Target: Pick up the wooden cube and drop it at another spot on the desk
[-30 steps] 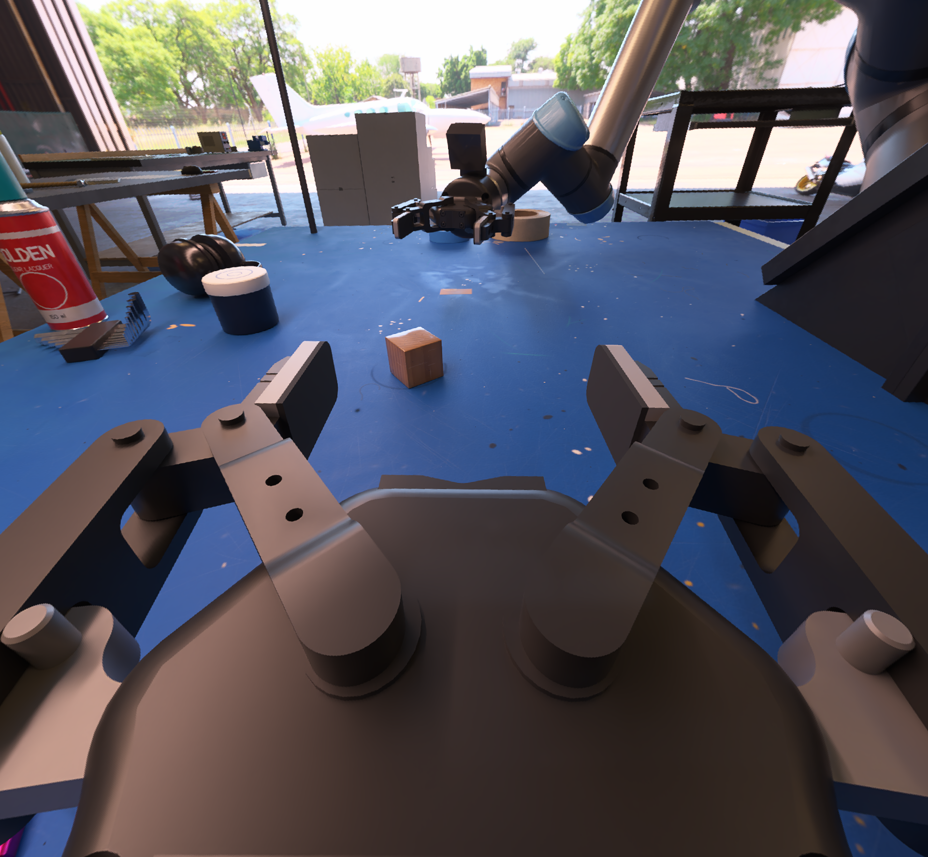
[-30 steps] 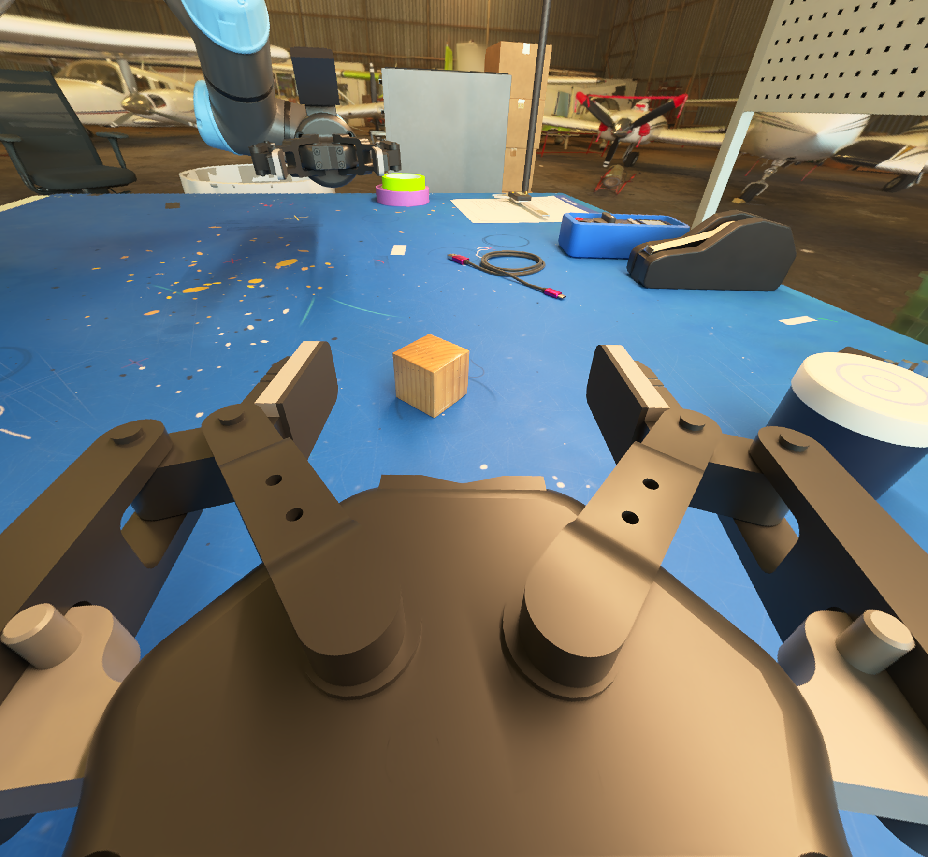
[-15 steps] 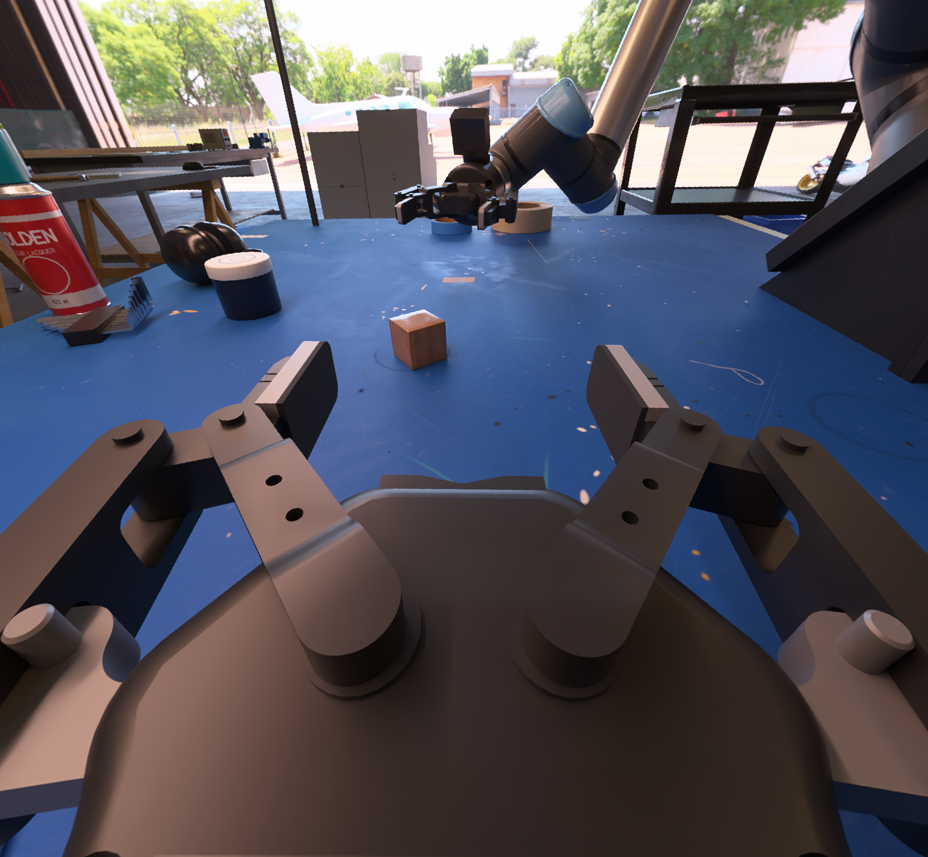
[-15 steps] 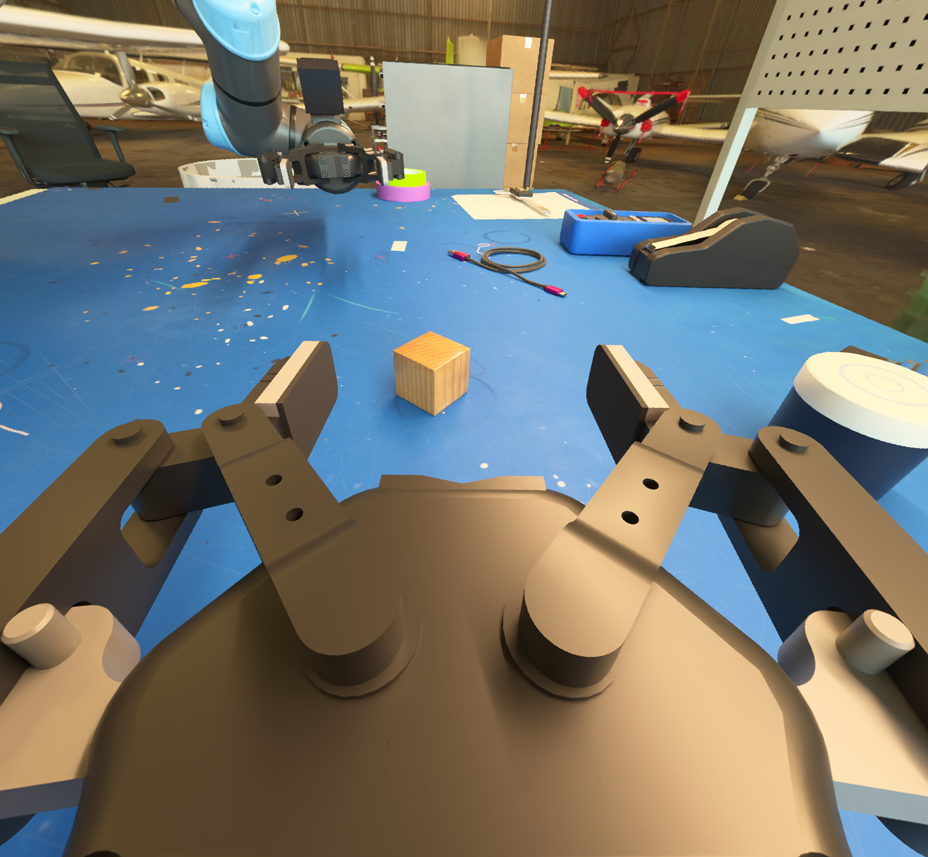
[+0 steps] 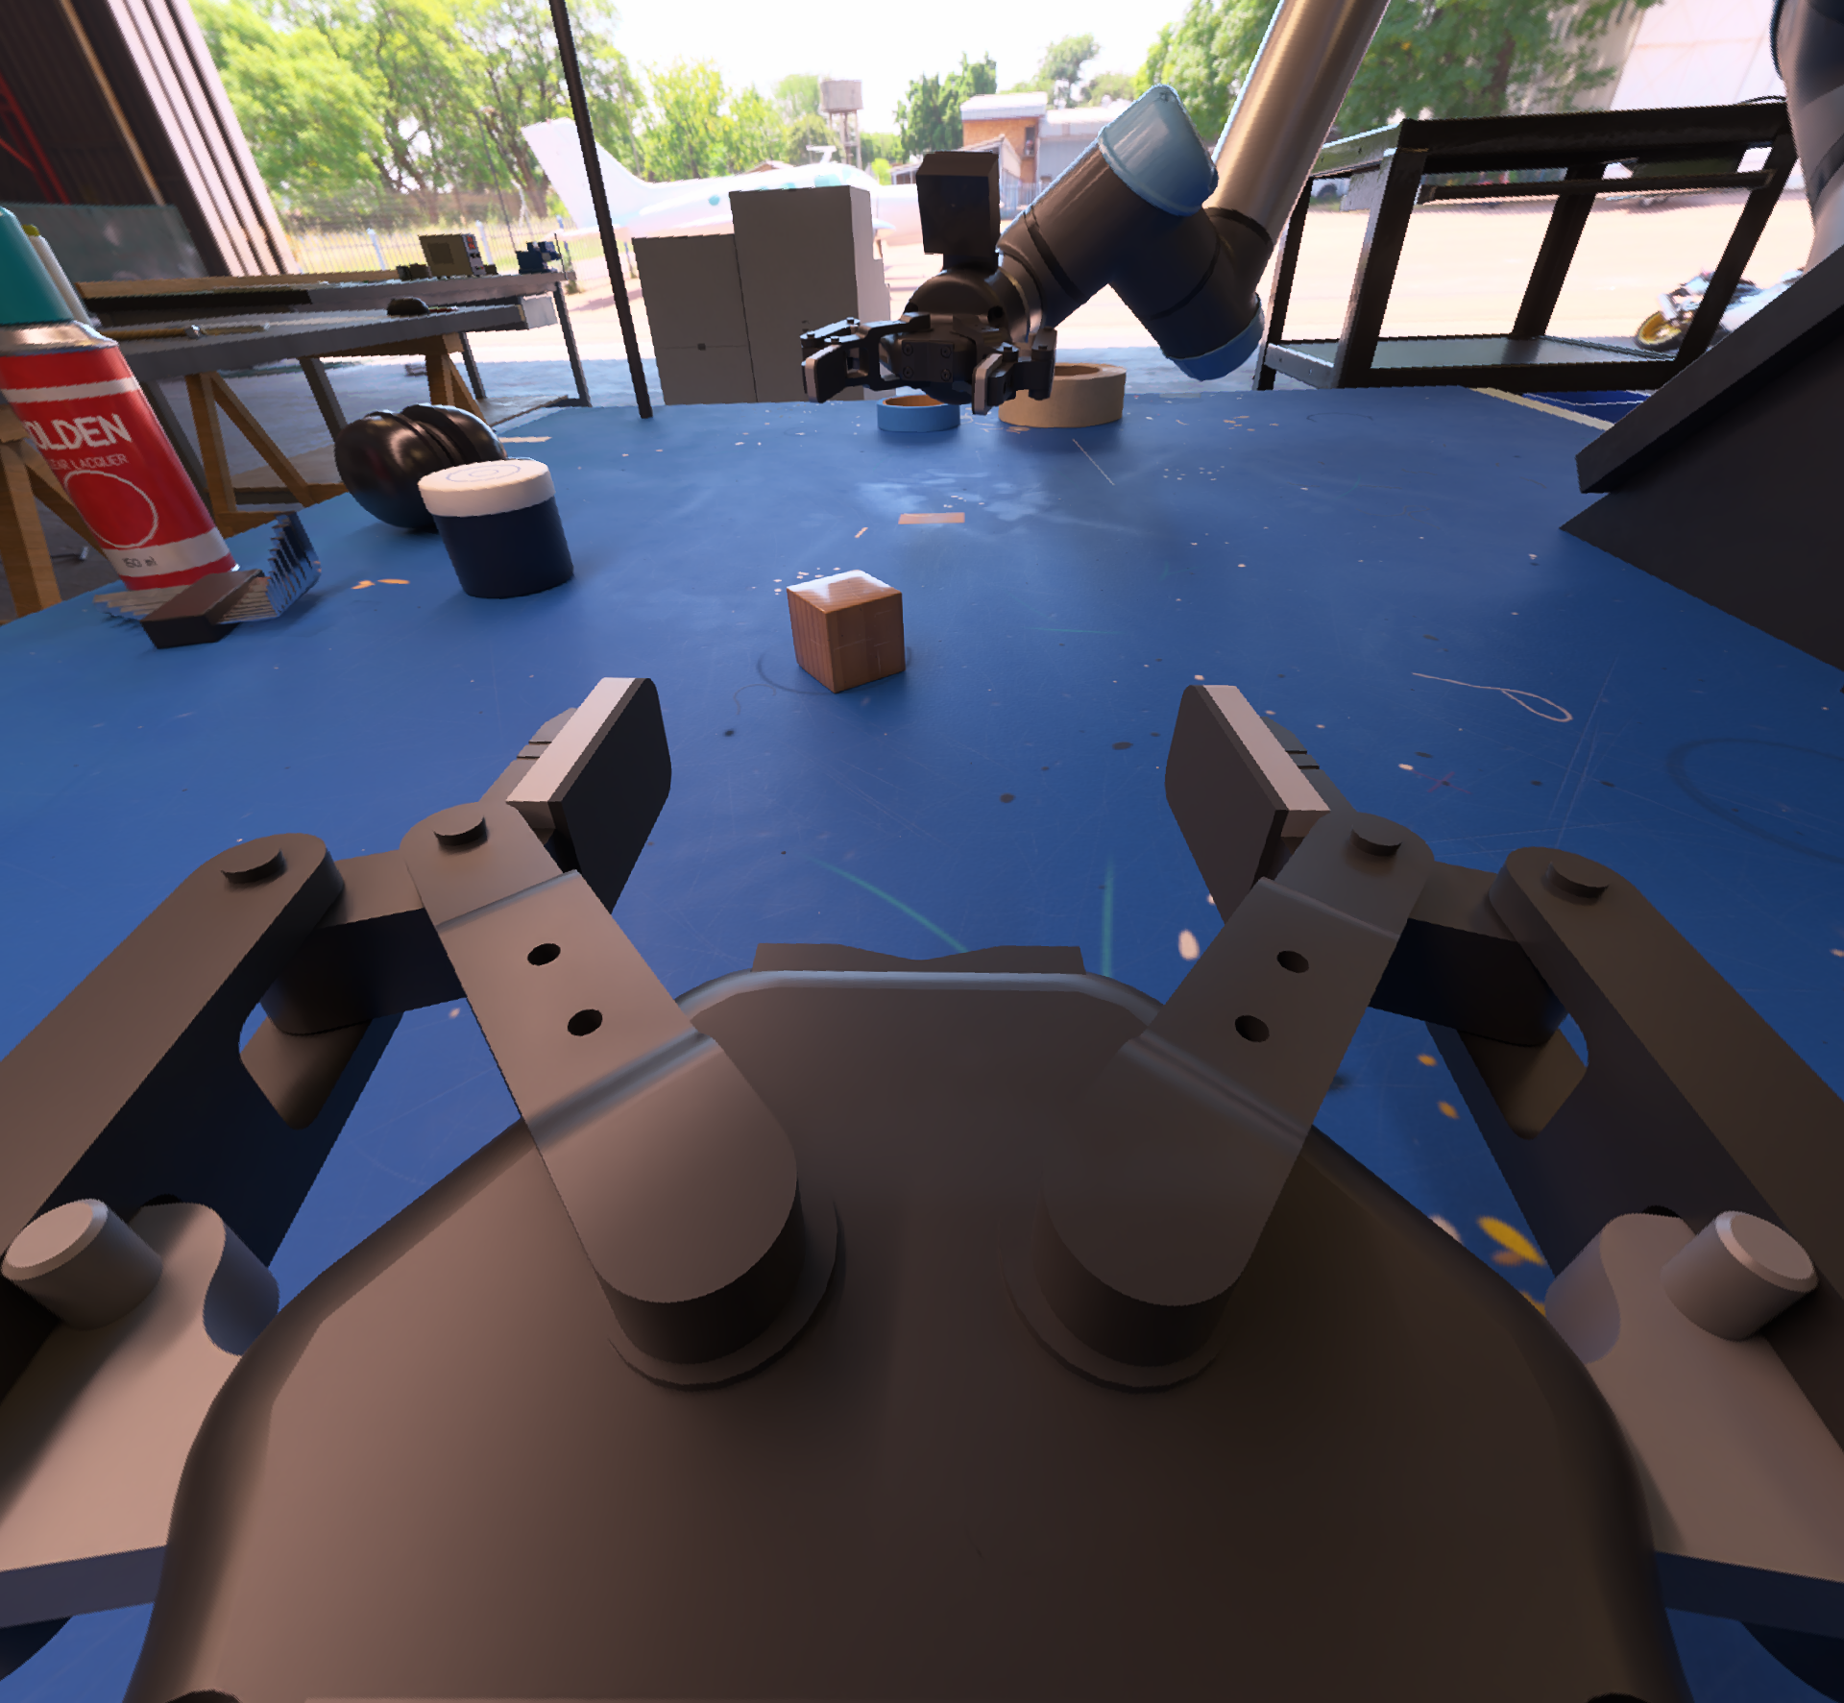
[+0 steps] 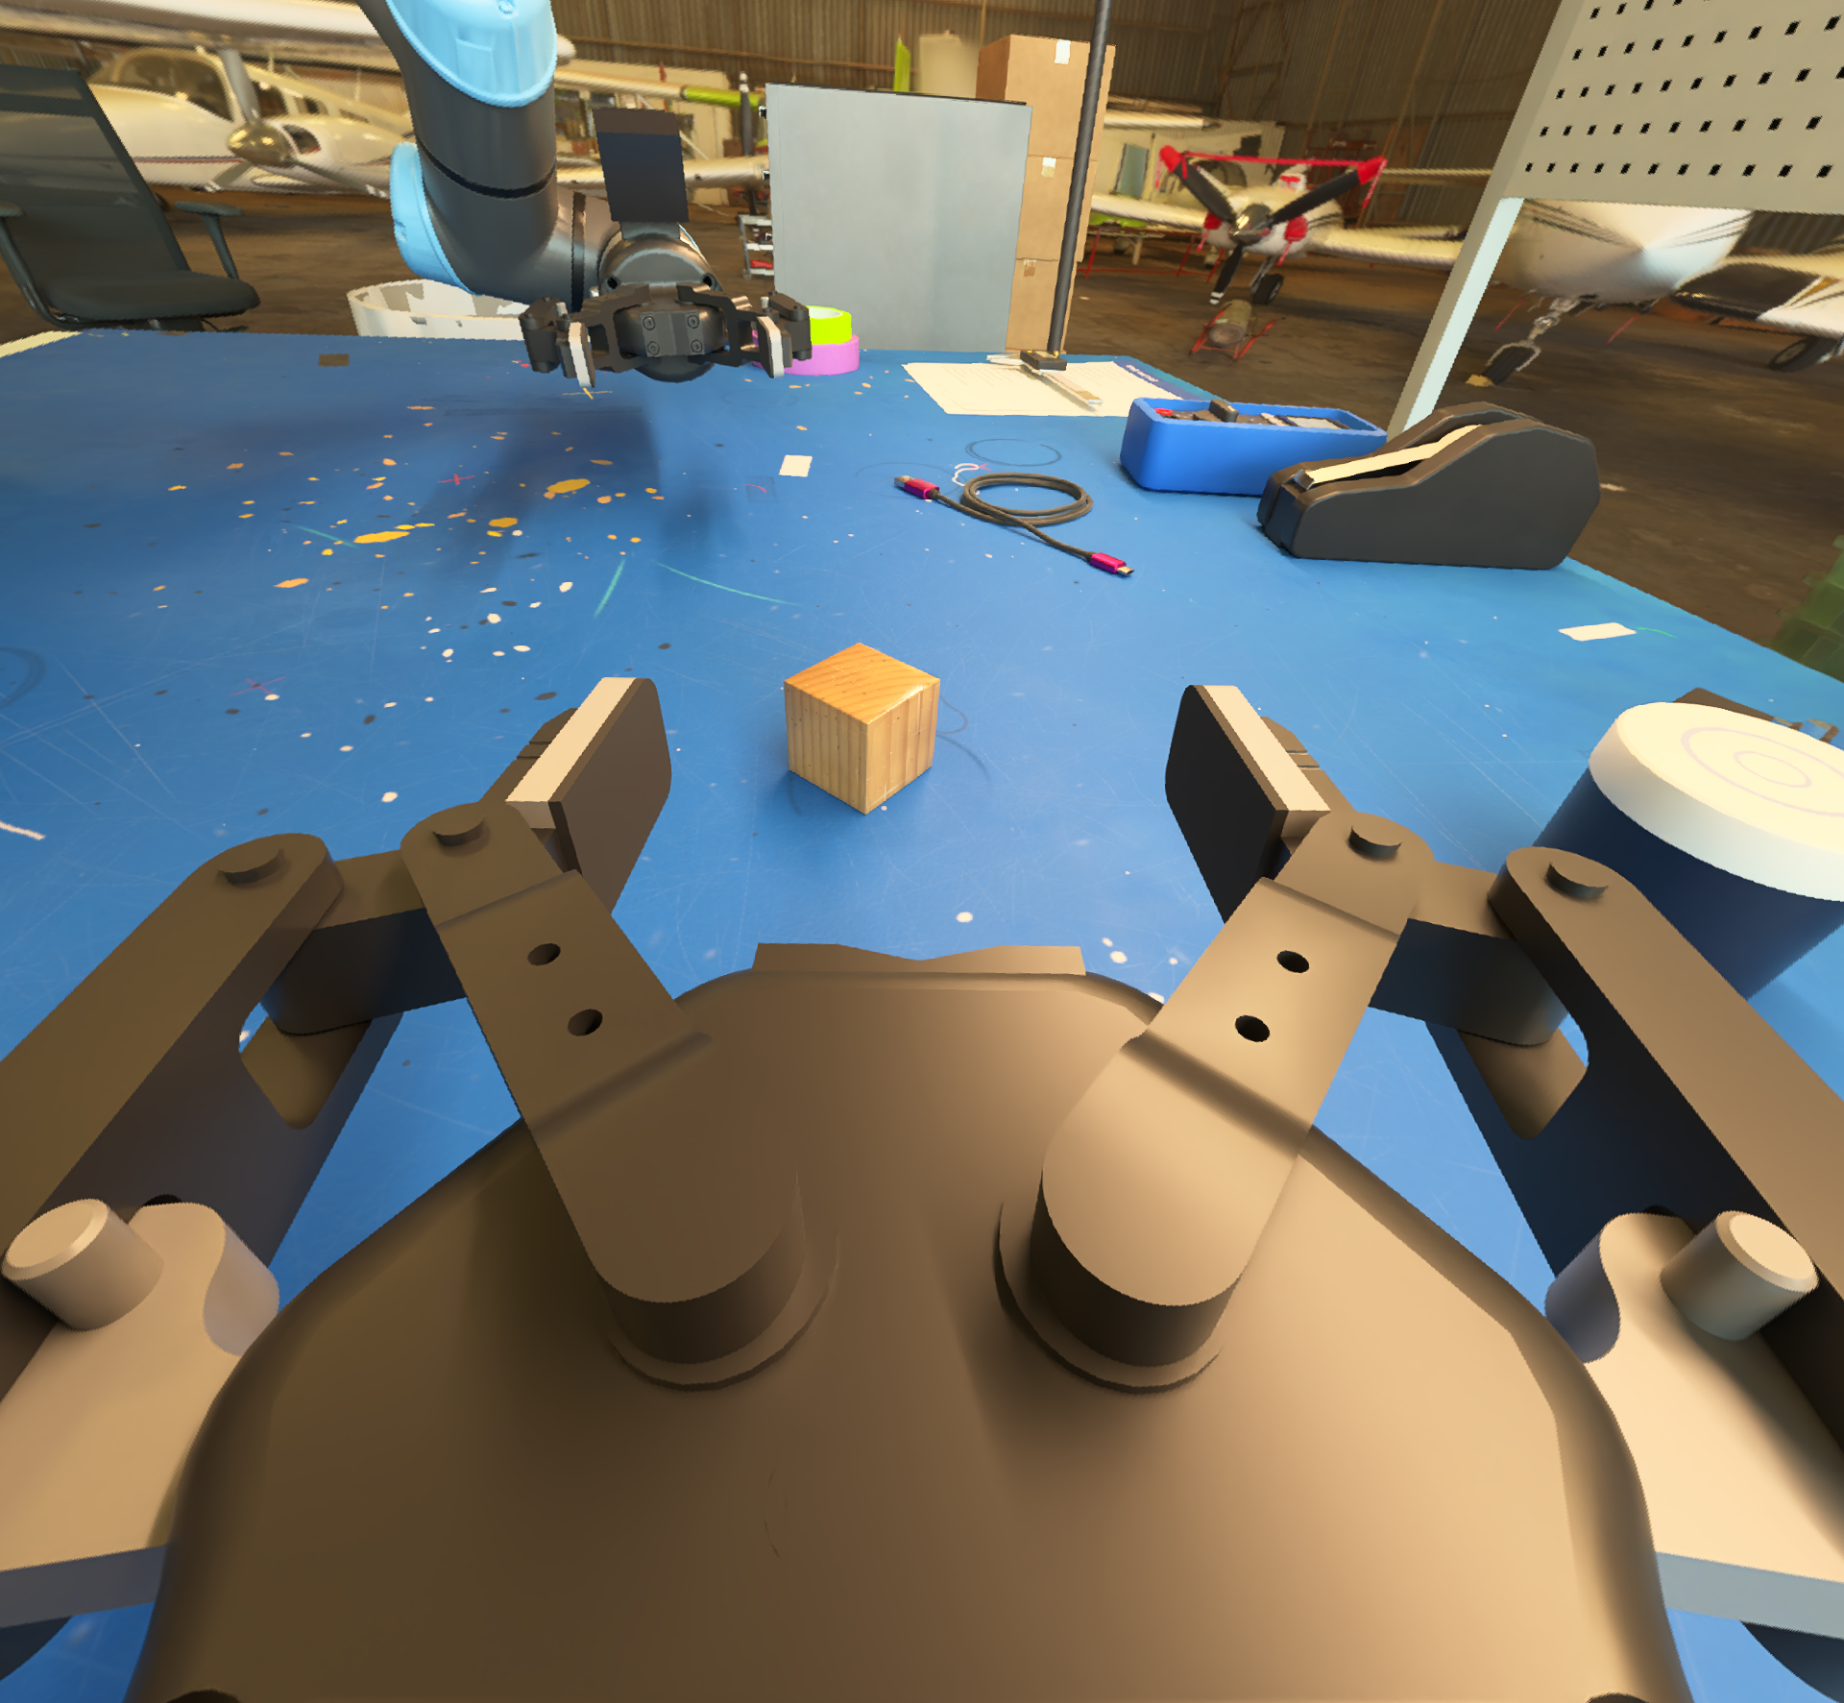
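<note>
The wooden cube (image 5: pixel 846 629) stands on the blue desk (image 5: pixel 1247 617), ahead of my left gripper (image 5: pixel 913 737), whose fingers are wide open and empty. In the right wrist view the cube (image 6: pixel 860 725) sits just ahead of my right gripper (image 6: pixel 913 762), roughly centred between its open, empty fingers and not touched by them. Each gripper also shows far off in the other's view, past the cube: the right gripper (image 5: pixel 923 363) and the left gripper (image 6: pixel 667 338), both hovering above the desk.
A dark blue jar with a white lid (image 6: pixel 1716 847) stands close to my right gripper's right finger. A red spray can (image 5: pixel 90 468), a black tape dispenser (image 6: pixel 1437 497), a blue tray (image 6: pixel 1237 458), a coiled cable (image 6: pixel 1018 507) and tape rolls (image 5: pixel 1063 393) lie around the desk edges.
The left gripper has come down lower over the desk, and the cube now sits higher in its view. The right gripper has barely moved. Both stayed open.
</note>
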`<action>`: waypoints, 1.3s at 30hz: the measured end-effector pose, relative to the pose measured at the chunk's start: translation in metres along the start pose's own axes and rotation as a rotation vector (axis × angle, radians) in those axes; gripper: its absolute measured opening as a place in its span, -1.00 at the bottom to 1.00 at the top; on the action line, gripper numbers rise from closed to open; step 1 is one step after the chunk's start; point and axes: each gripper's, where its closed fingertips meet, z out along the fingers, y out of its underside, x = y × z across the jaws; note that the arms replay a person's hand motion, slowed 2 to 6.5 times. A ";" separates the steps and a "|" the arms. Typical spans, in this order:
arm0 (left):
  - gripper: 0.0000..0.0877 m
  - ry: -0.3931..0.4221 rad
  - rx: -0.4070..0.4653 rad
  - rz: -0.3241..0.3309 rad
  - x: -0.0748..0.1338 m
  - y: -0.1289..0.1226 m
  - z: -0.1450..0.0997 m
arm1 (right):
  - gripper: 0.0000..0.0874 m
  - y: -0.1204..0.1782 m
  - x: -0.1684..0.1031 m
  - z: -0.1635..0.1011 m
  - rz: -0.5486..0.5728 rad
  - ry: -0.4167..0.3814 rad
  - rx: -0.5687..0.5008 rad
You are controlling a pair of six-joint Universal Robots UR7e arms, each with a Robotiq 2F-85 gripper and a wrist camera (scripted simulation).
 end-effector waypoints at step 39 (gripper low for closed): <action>0.92 -0.002 0.022 -0.001 -0.001 -0.002 -0.003 | 0.95 0.000 0.000 0.002 -0.022 0.013 -0.010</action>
